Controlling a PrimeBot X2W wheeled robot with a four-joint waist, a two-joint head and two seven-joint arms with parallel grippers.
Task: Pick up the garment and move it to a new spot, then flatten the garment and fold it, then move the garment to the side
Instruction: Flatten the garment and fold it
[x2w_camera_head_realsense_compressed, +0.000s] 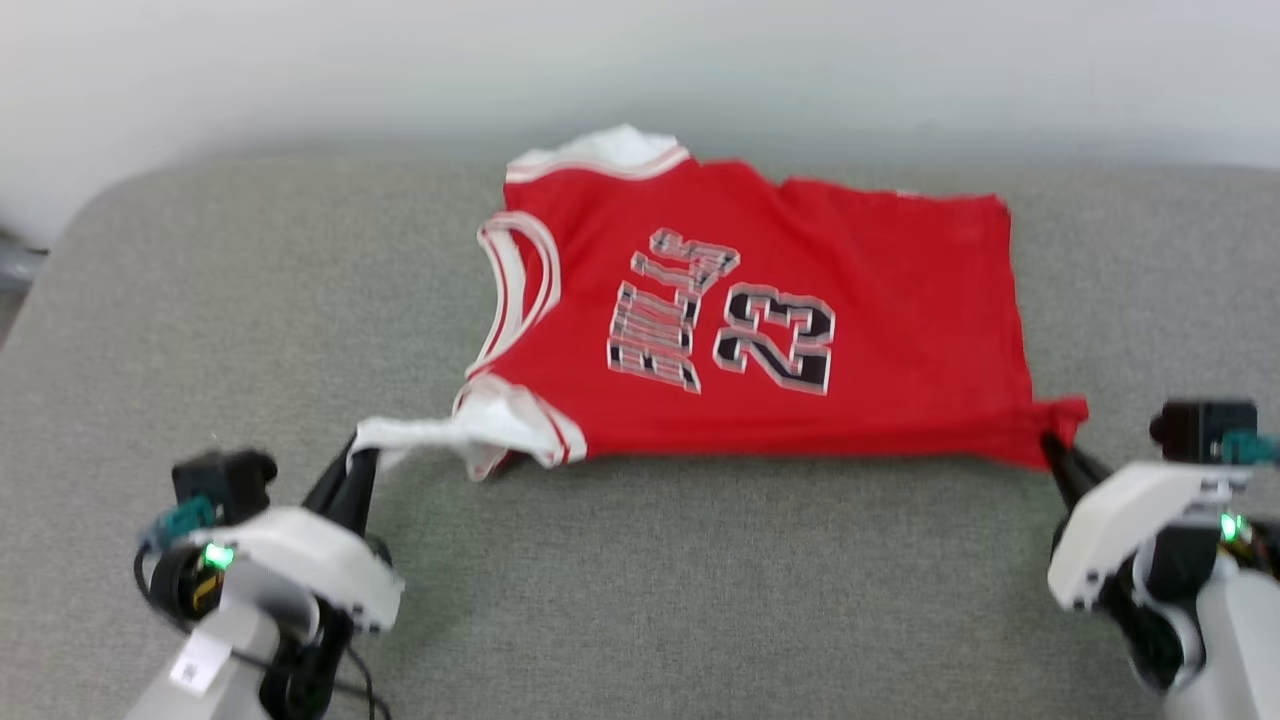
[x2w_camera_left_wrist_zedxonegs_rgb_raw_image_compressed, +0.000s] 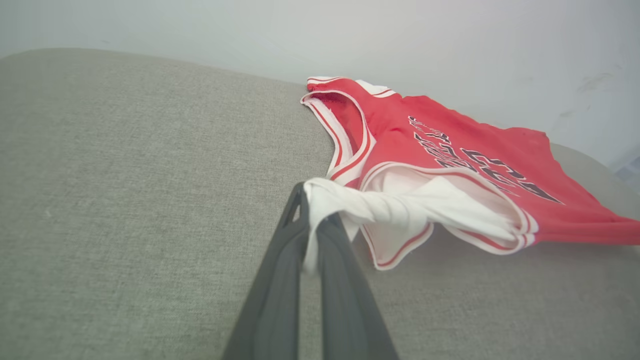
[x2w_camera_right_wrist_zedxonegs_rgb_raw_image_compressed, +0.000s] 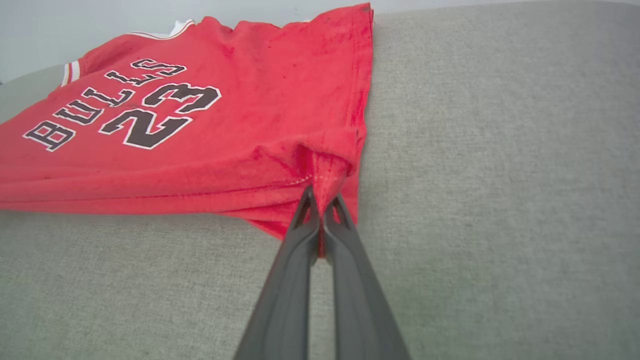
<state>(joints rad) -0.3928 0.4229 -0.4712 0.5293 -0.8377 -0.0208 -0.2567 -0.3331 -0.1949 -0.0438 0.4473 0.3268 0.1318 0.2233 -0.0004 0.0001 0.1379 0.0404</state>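
Observation:
The garment (x2w_camera_head_realsense_compressed: 760, 310) is a red jersey with white sleeves, black "BULLS" lettering and the number 23, spread sideways on the grey couch surface (x2w_camera_head_realsense_compressed: 700, 580) with its collar to the left. My left gripper (x2w_camera_head_realsense_compressed: 362, 462) is shut on the twisted white sleeve (x2w_camera_left_wrist_zedxonegs_rgb_raw_image_compressed: 350, 205) at the near left corner. My right gripper (x2w_camera_head_realsense_compressed: 1050, 440) is shut on the red hem corner (x2w_camera_right_wrist_zedxonegs_rgb_raw_image_compressed: 327, 175) at the near right. The near edge of the garment (x2w_camera_right_wrist_zedxonegs_rgb_raw_image_compressed: 150, 195) is stretched between the two grippers and lifted slightly off the fabric.
A pale wall (x2w_camera_head_realsense_compressed: 640, 60) runs behind the couch surface. The cushion's rounded far-left corner (x2w_camera_head_realsense_compressed: 110, 200) drops off to the floor. Grey fabric extends in front of the garment and to both sides.

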